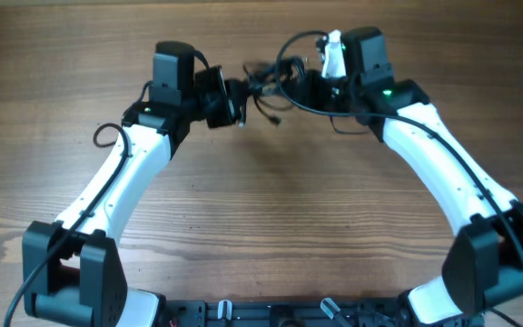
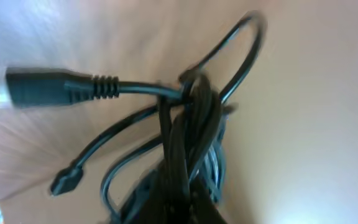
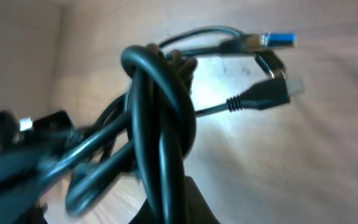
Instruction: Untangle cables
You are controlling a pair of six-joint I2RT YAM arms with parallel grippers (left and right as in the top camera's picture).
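Over the far middle of the table [image 1: 271, 209], held between both arms: one black knot of cables [image 1: 266, 80]. Pinched toward the table's left by left gripper [image 1: 241, 100], jaws pressed onto the bundle; likewise toward its right by right gripper [image 1: 308, 87]. Three plugs [image 3: 266, 94] counted in right wrist view, two in left. Cord count lost inside the knot; fingers mostly hidden, close views blurred.

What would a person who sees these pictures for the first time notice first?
The eye goes first to the knot of black cables, stretched between the left arm and the right arm at the far middle of the wooden table. In the right wrist view a blue-tipped plug shines upper right; in the left wrist view a thick black plug points left.
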